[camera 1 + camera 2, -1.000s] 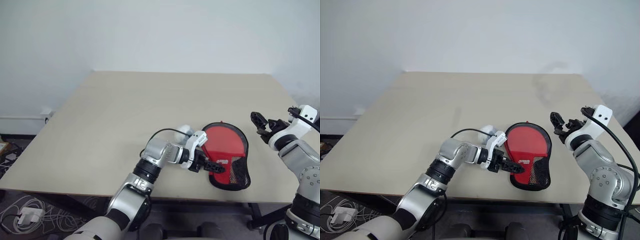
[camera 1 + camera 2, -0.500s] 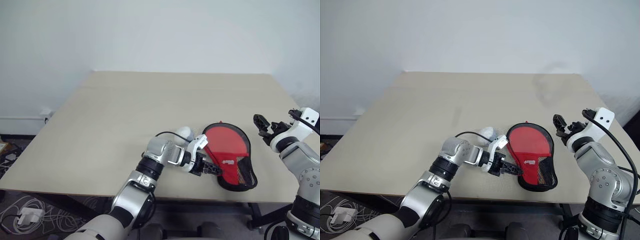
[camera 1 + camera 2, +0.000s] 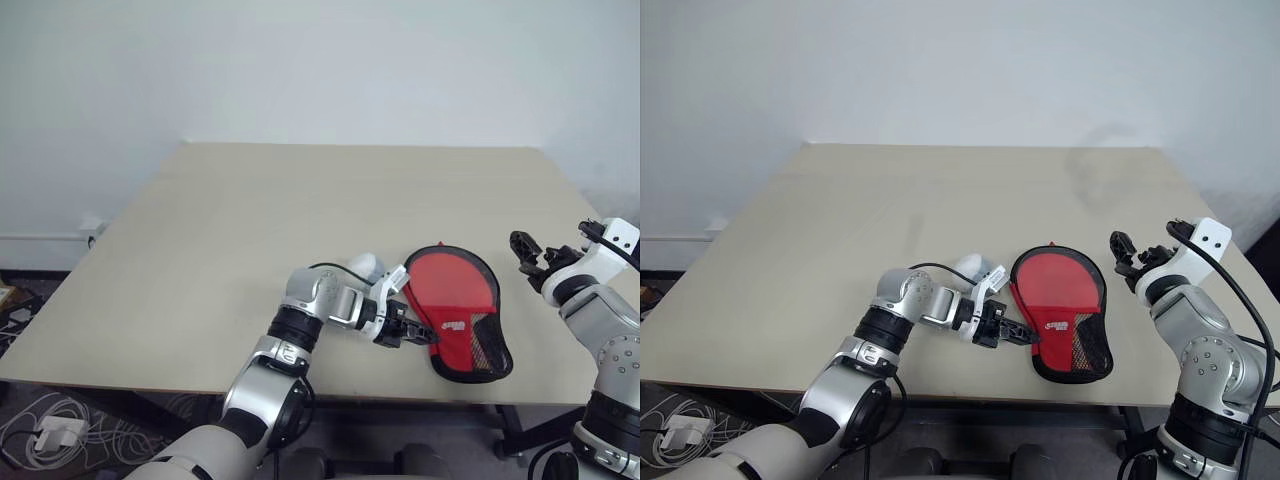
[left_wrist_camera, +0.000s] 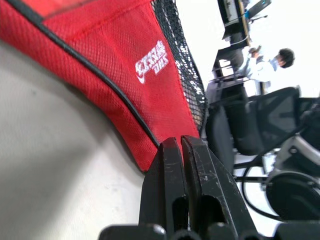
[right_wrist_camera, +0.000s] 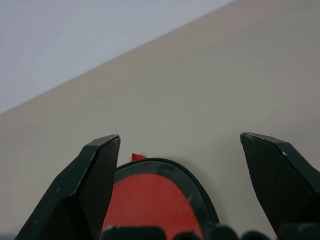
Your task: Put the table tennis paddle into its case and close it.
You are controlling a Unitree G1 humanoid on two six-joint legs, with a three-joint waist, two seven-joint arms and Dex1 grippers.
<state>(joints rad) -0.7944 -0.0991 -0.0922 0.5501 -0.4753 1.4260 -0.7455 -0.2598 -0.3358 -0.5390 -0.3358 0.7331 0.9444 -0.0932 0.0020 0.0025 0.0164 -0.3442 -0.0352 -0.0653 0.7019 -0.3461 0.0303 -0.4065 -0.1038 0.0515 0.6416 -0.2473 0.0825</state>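
We see the left gripper (image 3: 418, 333) reaching rightward, fingers pressed together at the case's (image 3: 462, 322) near edge on the table (image 3: 250, 230), while the right gripper (image 5: 185, 165) hovers spread; the left wrist view reveals a seated person (image 4: 264, 62).

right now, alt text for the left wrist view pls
Two black fingers pressed together at the black-piped edge of the red fabric case, which lies on the pale table. Black mesh borders its white logo.

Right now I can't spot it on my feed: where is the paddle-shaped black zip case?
The paddle-shaped black zip case lies near the front edge of the beige table, right of centre, between the shut left claw at its edge and the open right claw.
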